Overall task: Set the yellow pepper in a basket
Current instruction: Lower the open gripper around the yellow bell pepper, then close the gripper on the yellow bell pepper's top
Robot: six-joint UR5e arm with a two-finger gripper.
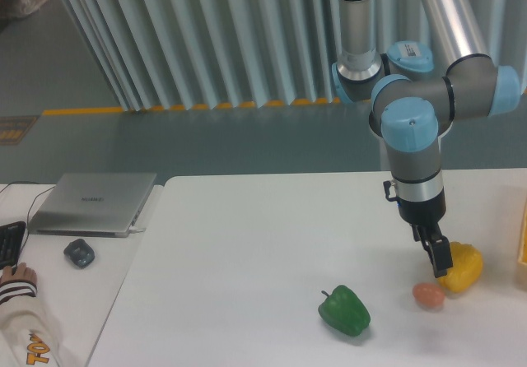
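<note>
End effector [440, 257] is well above the level of the yellow pepper [462, 267], which sits on the white bench [247, 243] near the right side, just right of the fingers; whether they're clamped, I cannot tell.

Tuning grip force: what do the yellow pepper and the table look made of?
Yellow pepper: smooth, glossy skin with soft highlights, probably moulded plastic, though real produce can't be ruled out. Table: flat matte white top, likely laminate; no grain or glare.
</note>
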